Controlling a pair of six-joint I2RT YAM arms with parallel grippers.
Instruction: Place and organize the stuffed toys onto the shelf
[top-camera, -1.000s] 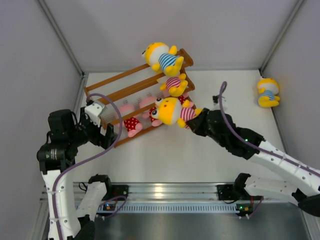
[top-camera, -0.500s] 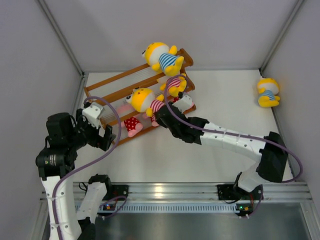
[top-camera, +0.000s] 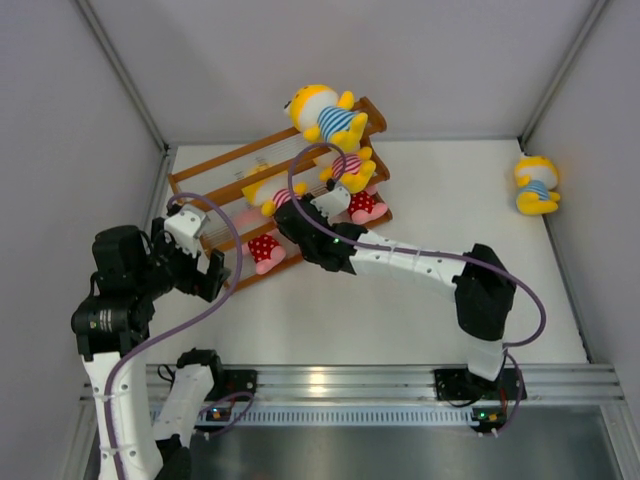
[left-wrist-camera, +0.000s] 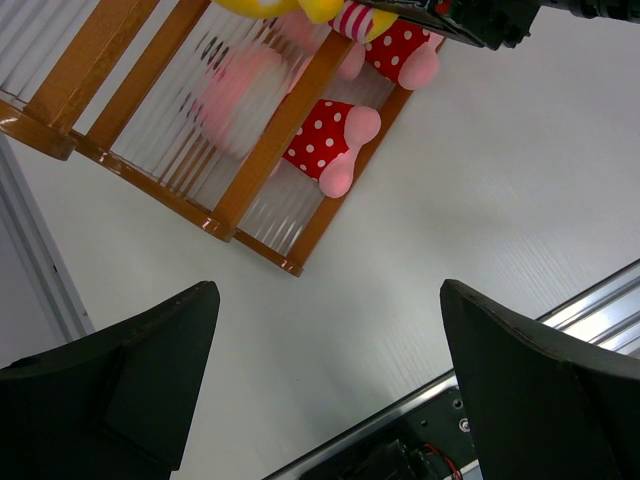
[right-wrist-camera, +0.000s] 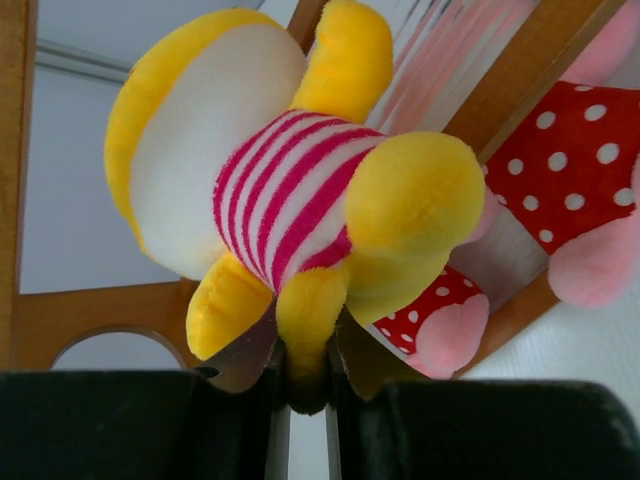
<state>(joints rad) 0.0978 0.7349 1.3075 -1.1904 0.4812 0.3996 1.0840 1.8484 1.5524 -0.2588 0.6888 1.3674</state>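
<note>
A: Where do we have the pink-striped yellow toy (right-wrist-camera: 290, 200)?

B: Our right tool (right-wrist-camera: 305, 372) is clamped on one of its legs. We hold it over the middle tier of the shelf (left-wrist-camera: 290, 125), which stands slanted near the counter's (top-camera: 380, 330) far-left corner.

A: What crowds it?

B: Two pink toys (left-wrist-camera: 325, 140) lie on the lowest tier just beneath. A second pink-striped toy (top-camera: 350, 170) sits beside it, and a blue-striped toy (top-camera: 325, 115) is on the top tier. A stray blue-striped toy (top-camera: 537, 185) lies at the counter's right edge. Our left tool (left-wrist-camera: 328, 310) hangs by the shelf's near end, jaws wide apart.

Table (top-camera: 420, 190) carries the shelf (top-camera: 230, 160); one yellow toy (top-camera: 536, 185) lies apart
</note>
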